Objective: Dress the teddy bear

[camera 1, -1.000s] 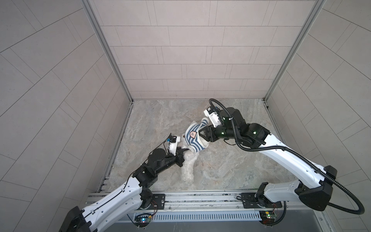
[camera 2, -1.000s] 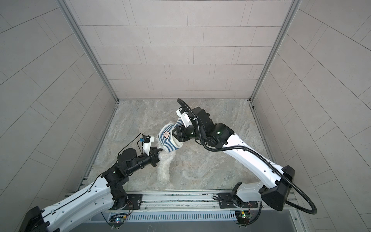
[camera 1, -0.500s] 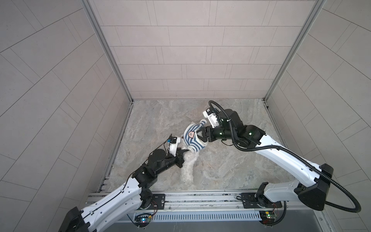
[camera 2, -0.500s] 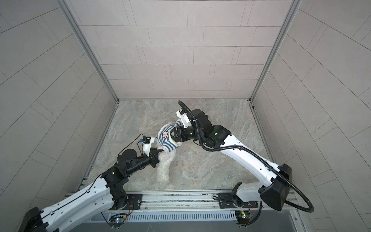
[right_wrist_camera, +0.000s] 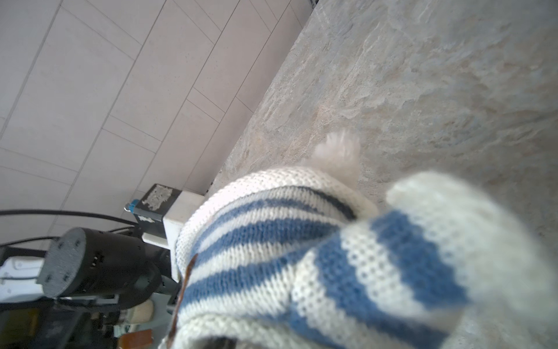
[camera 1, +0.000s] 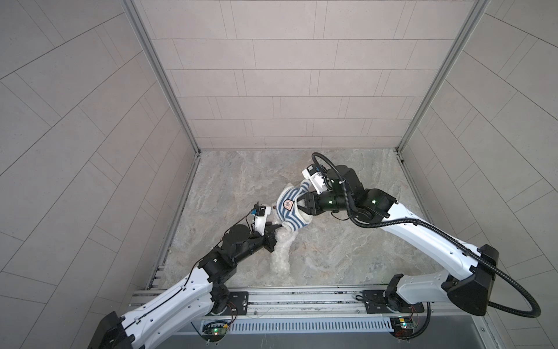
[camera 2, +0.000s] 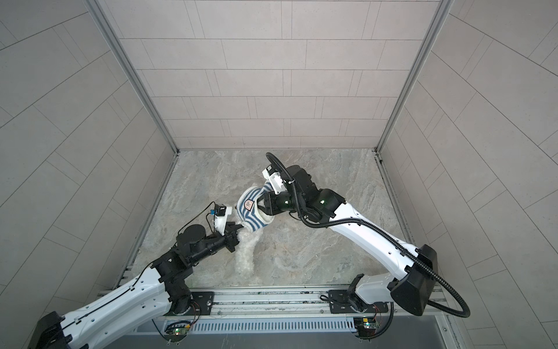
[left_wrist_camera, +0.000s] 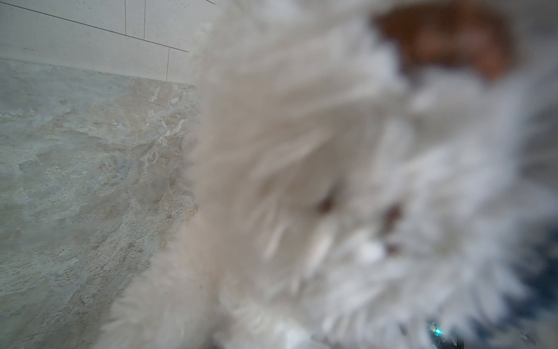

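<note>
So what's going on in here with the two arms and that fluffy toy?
Two robot arms are dressing a white teddy bear in a blue-and-white striped sweater. The left tool is shut on the bear's fur just below the sweater's hem. The right tool is pressed into the sweater's side; whether it grips is unclear. The sweater covers the bear's upper part, and its bare fluffy lower part trails toward the marble tabletop.

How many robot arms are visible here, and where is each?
2. The left arm reaches from the near left to the teddy bear; the right arm reaches from the near right to the striped shirt.
</note>
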Robot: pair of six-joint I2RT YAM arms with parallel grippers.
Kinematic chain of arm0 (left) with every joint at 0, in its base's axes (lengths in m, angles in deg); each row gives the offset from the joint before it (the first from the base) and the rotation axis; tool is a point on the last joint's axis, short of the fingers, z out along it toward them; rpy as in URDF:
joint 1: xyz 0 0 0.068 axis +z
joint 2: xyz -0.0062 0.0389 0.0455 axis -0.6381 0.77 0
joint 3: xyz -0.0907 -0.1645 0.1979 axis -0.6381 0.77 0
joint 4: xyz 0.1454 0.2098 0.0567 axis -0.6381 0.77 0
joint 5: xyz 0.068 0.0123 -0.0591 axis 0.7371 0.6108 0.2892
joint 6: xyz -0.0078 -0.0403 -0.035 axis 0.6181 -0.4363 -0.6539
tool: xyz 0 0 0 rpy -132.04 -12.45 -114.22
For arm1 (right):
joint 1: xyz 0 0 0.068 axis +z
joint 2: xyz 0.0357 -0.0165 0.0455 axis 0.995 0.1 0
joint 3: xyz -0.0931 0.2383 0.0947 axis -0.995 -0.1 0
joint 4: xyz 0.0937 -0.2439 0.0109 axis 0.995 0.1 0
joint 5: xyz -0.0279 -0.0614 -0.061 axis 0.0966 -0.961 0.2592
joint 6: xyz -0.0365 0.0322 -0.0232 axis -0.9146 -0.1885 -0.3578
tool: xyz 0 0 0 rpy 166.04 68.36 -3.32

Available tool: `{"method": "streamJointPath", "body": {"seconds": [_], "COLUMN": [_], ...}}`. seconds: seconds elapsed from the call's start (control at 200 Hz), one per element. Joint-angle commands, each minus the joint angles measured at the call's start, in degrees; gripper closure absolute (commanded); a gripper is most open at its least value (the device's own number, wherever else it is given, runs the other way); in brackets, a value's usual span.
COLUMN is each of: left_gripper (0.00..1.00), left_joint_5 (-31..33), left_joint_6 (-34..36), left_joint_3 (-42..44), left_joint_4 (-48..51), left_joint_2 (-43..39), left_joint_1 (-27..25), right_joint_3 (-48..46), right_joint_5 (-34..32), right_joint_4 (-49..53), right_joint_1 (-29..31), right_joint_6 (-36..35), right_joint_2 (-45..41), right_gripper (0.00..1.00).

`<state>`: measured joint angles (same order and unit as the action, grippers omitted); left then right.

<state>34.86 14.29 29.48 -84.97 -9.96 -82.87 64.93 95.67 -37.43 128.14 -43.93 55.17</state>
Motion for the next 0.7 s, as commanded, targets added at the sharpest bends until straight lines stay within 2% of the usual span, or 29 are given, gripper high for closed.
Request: {"method": "streamJointPath", "body": {"seconds": [0.0,0.075,0.095,0.15,0.26,0.325,0.36,0.431,0.551,0.691], "left_gripper": [1.0,1.0,0.96,0.8,0.45,0.26,0.2,0.15,0.14,0.15], "left_joint_5": [0.8,0.61,0.45,0.03,-0.38,-0.59,-0.66,-1.25,-1.72,-8.48], "left_joint_6": [1.18,1.11,1.08,0.75,-0.69,-1.87,-2.39,-3.28,-4.91,-9.92], "left_joint_3": [-0.61,-0.78,-0.91,-1.14,-1.38,-1.73,-2.13,-3.33,-7.21,-12.74], "left_joint_4": [-2.66,-1.55,-1.18,-0.23,2.81,5.28,6.95,10.23,16.48,19.61], "left_joint_2": [-1.0,-1.14,-1.1,-1.41,-3.42,-5.0,-5.91,-7.48,-9.01,-8.28], "left_joint_1": [-0.37,-0.37,-0.37,-0.37,-0.37,-0.37,-0.36,-0.32,-0.21,2.41], "right_joint_3": [1.85,3.12,3.38,3.72,4.58,6.26,7.13,8.24,7.66,4.0], "right_joint_5": [1.54,2.27,2.57,4.17,6.63,4.42,2.71,1.63,-1.39,-1.32], "right_joint_4": [3.92,5.57,6.02,6.17,6.88,9.61,11.16,13.22,10.68,2.09], "right_joint_1": [0.6,0.27,-0.02,-1.19,-3.97,-4.79,-5.16,-6.12,-6.19,-6.26], "right_joint_6": [-3.06,-6.91,-8.16,-12.14,-21.34,-29.45,-33.47,-42.58,-55.05,-65.5], "right_joint_2": [0.38,0.1,0.02,-0.58,-1.7,-1.38,-1.02,-0.03,-0.79,-3.34], "right_gripper": [0.79,0.9,0.93,1.0,1.0,1.0,1.0,1.0,1.0,1.0]}}
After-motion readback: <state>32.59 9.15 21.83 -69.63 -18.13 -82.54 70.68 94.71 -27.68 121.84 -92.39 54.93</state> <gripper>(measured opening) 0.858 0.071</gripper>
